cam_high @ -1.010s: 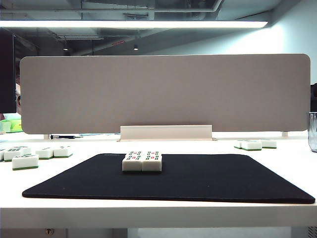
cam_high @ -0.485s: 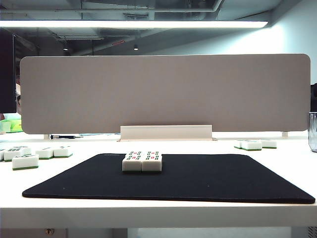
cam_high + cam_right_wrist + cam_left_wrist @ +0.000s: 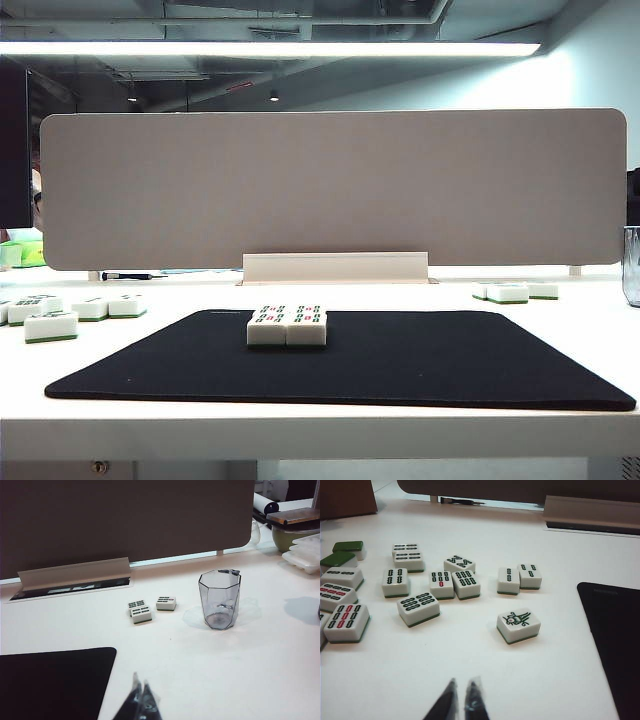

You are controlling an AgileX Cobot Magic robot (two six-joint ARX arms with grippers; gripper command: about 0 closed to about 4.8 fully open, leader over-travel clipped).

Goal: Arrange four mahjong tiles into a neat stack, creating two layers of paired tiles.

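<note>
Two mahjong tiles point(image 3: 287, 327) lie face up, side by side and touching, on the far middle of the black mat point(image 3: 400, 365); nothing in the exterior view differs from a second ago. Loose tiles point(image 3: 441, 584) lie on the white table left of the mat, three more point(image 3: 141, 612) to its right. A clear cup point(image 3: 219, 599) there holds nothing visible. The left gripper point(image 3: 460, 700) and right gripper point(image 3: 140, 691) hover over bare table, the left's fingertips slightly apart, the right's together.

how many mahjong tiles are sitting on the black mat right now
2 tiles: left tile and right tile sit touching side by side, one layer, near the black mat's far edge. No second layer; others lie off the mat.
</note>
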